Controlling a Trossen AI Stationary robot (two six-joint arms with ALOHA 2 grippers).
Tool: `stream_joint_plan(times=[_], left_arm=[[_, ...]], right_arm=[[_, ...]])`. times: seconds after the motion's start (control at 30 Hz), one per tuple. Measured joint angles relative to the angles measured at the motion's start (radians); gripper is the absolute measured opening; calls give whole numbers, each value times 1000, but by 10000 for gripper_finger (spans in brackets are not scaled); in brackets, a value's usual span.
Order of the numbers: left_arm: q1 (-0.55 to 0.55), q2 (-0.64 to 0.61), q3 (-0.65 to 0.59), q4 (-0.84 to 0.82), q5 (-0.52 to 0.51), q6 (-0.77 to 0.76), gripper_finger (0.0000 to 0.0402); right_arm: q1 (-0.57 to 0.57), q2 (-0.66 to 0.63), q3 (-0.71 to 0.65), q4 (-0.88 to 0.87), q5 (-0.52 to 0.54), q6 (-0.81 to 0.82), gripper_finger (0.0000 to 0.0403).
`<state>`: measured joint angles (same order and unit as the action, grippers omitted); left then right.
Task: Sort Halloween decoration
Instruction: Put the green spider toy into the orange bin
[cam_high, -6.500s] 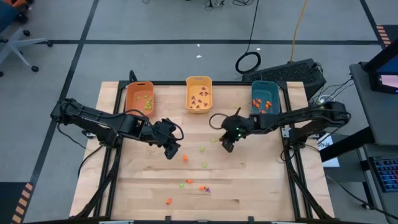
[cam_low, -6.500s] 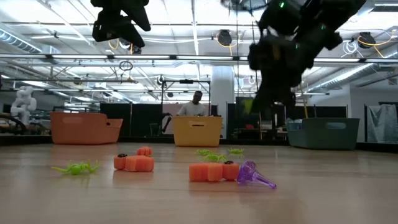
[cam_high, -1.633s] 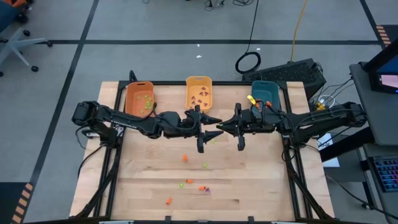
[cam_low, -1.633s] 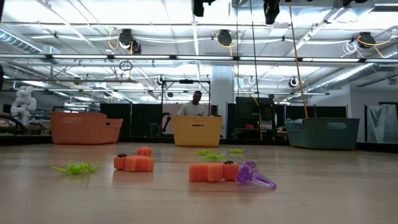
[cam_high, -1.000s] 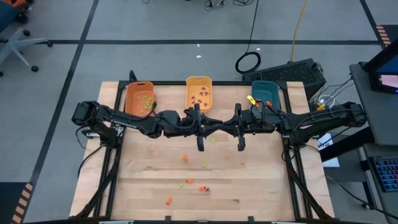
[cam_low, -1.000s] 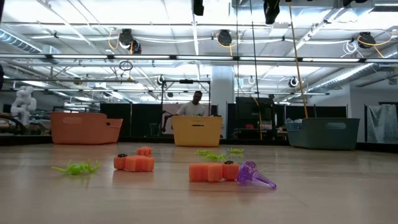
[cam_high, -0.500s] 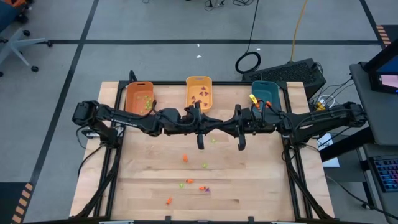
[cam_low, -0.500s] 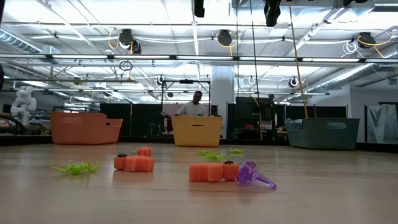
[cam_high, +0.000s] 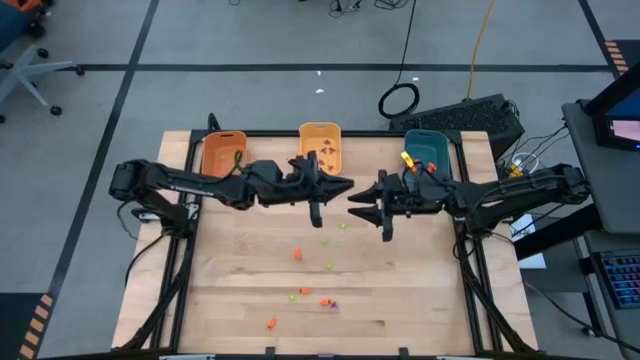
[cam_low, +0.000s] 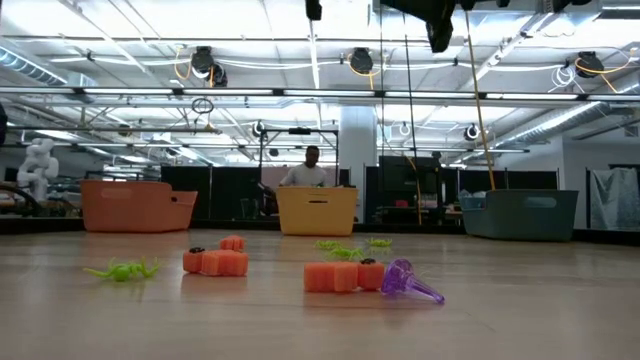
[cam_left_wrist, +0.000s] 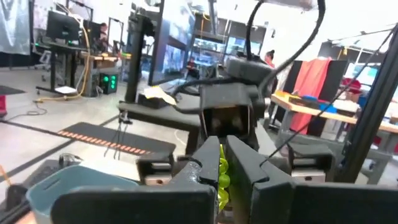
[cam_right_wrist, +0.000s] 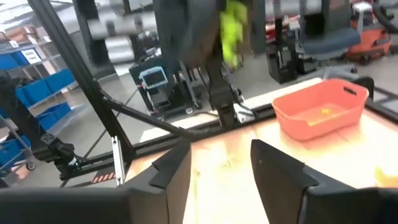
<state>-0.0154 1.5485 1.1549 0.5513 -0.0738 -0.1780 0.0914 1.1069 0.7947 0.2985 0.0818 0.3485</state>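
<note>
In front of the yellow bin (cam_high: 319, 148), the left gripper (cam_high: 345, 185) pinched a light green trinket (cam_left_wrist: 221, 174) between closed fingers, facing the right gripper (cam_high: 354, 213), whose fingers stood apart and empty, while other trinkets (cam_high: 314, 297) lay scattered nearer the table's (cam_high: 420, 290) front edge.

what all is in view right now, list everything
orange bin: one, orange, far left of table, green bits inside
yellow bin: one, yellow, far middle, purple bits inside
teal bin: one, teal, far right
loose trinkets: several, orange, green, purple, scattered on near half of table
green trinket: one, light green, pinched in left gripper
person: one, behind yellow bin
left gripper: shut on green trinket, above table middle
right gripper: open, facing it
</note>
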Motion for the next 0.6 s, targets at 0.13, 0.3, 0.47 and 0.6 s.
stream_joint_plan(times=[0.13, 0.3, 0.47, 0.6], left_arm=[[33, -66, 1, -84, 0, 0, 12], [92, -165, 1, -312, -27, 0, 12], [162, -260, 1, -545, -45, 0, 12], [218, -321, 1, -703, -46, 0, 12]], right_arm=[[0, 0, 0, -23, -1, 17, 159], [0, 0, 0, -29, -2, 17, 159], [0, 0, 0, -31, -3, 16, 159], [0, 0, 0, -35, -3, 14, 159]])
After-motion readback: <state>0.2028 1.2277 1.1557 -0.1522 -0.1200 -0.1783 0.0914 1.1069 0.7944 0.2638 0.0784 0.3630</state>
